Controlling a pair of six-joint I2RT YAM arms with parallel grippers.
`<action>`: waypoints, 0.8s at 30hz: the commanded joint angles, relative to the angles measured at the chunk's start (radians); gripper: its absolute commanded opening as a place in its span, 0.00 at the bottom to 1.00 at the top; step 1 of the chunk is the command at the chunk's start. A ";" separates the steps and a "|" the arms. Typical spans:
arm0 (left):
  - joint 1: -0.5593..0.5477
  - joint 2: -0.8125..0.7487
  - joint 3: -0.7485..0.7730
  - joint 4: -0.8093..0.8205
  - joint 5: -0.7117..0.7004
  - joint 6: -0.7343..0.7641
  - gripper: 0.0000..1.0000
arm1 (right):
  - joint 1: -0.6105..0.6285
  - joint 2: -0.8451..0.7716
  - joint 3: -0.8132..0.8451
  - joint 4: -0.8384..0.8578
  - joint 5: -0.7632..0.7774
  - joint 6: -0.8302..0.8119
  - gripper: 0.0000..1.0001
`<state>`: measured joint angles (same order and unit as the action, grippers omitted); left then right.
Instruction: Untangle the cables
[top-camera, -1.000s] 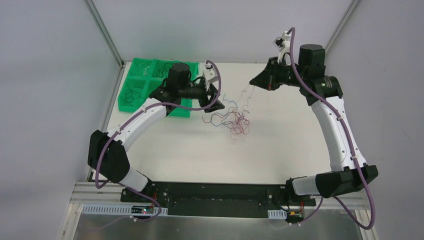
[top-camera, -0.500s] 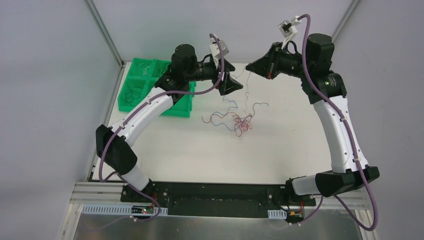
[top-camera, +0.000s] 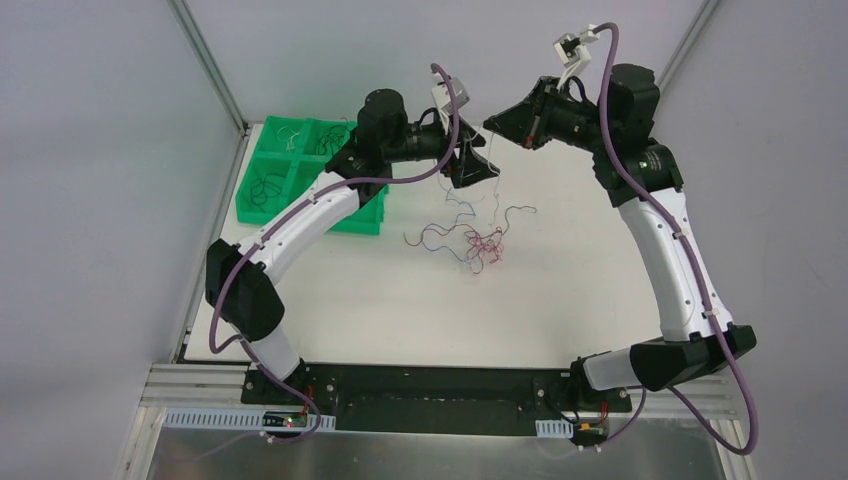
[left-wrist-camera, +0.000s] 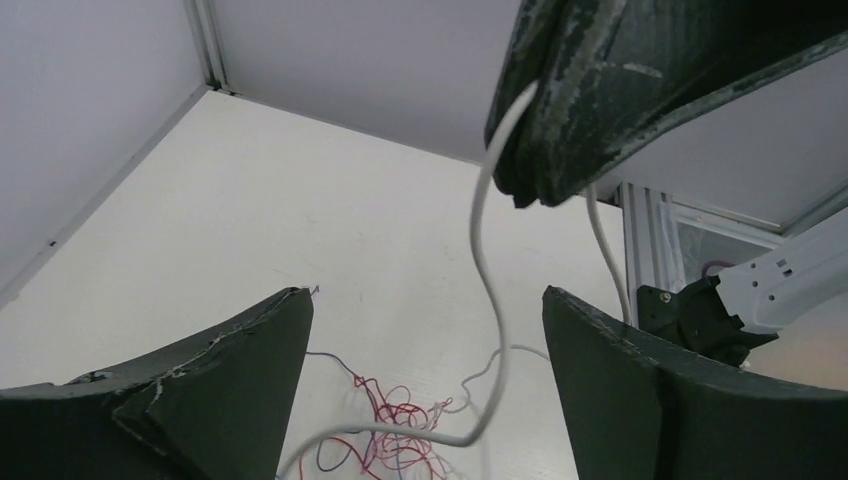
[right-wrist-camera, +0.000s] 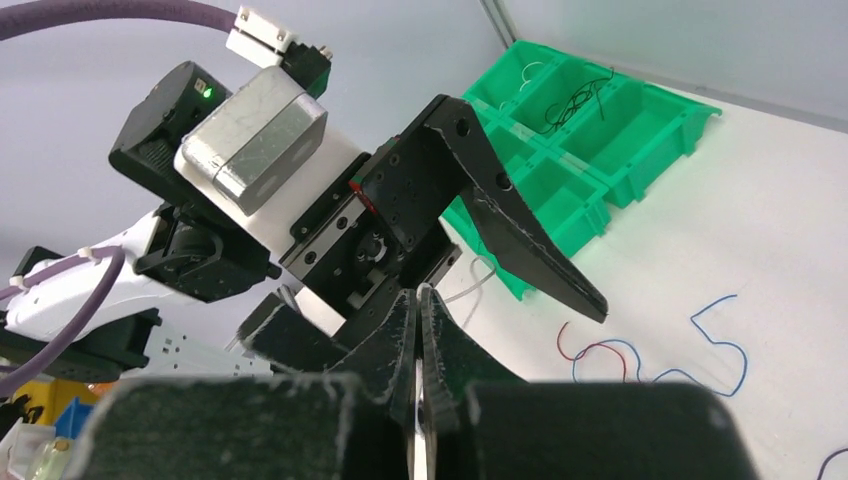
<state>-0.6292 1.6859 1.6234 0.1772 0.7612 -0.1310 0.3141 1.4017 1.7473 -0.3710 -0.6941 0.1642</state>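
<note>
A white table (top-camera: 400, 300) enclosed by grey walls is shown, with a green tray (top-camera: 360, 222) at its far left corner. The cables (top-camera: 478, 240) are piled in a loose tangle near the middle of the far half. The left gripper (left-wrist-camera: 425, 295) is held wide open and empty above them. The right gripper (right-wrist-camera: 420, 300) is clamped on a white cable (left-wrist-camera: 487, 250), which hangs down to the tangle.

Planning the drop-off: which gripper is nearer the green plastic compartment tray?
Left. The left gripper hangs open right of the green plastic compartment tray; the right gripper, shut on a thin white wire, is farther right.
</note>
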 joint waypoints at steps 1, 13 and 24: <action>-0.010 -0.077 -0.003 0.045 0.010 -0.024 0.91 | 0.008 0.005 -0.006 0.129 0.032 0.073 0.00; 0.009 -0.066 0.076 0.000 -0.173 -0.175 0.00 | 0.051 0.023 -0.015 0.203 0.026 0.136 0.00; 0.096 -0.136 -0.037 -0.027 -0.048 -0.181 0.72 | 0.040 0.000 -0.022 0.211 0.043 0.100 0.00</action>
<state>-0.5812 1.6348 1.6451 0.1539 0.6361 -0.3038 0.3641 1.4384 1.7161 -0.2153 -0.6579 0.2768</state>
